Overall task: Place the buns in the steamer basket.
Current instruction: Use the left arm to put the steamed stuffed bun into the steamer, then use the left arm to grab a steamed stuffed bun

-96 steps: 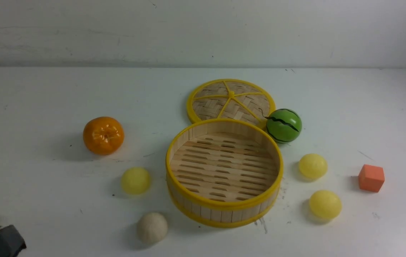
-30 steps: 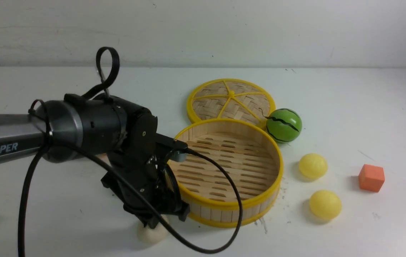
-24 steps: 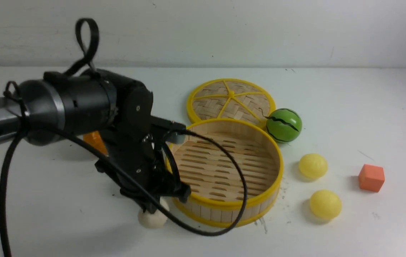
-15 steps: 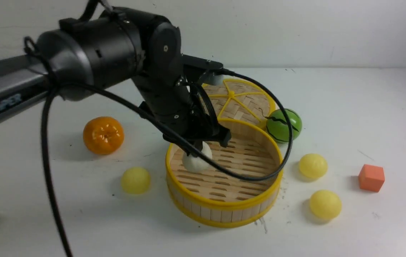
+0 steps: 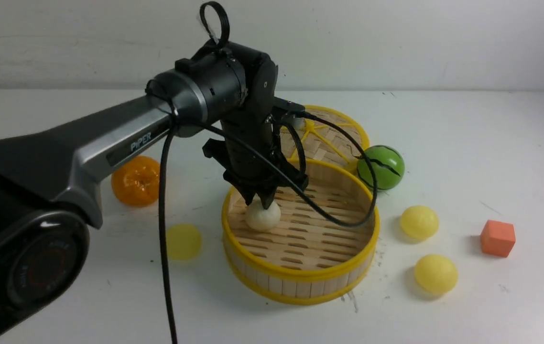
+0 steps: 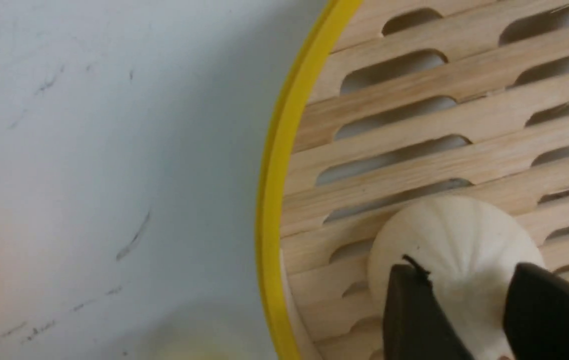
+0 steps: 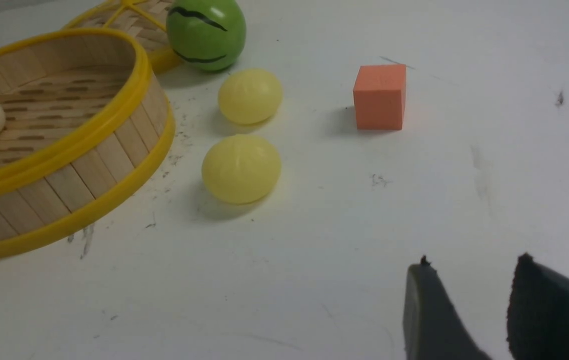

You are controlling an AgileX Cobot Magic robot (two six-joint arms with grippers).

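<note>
The steamer basket (image 5: 300,276) stands mid-table; its yellow rim also shows in the left wrist view (image 6: 269,200) and the right wrist view (image 7: 89,125). My left gripper (image 5: 261,200) reaches down into its left side, opening to release the off-white bun (image 5: 262,217), which sits low on the slatted floor. In the left wrist view my gripper (image 6: 464,270) is letting go of this bun (image 6: 454,235). One yellow bun (image 5: 183,241) lies left of the basket, and two yellow buns (image 5: 419,222) (image 5: 435,273) lie to its right. My right gripper (image 7: 469,265) is open and empty above bare table.
A woven lid (image 5: 334,138) lies behind the basket, with a green striped ball (image 5: 382,167) beside it. An orange tangerine (image 5: 133,184) sits at the left, partly behind my left arm. An orange cube (image 5: 497,238) sits at the far right.
My left gripper came in, closed on the off-white bun in front of the basket, lifted it over the rim and lowered it to the basket floor.
</note>
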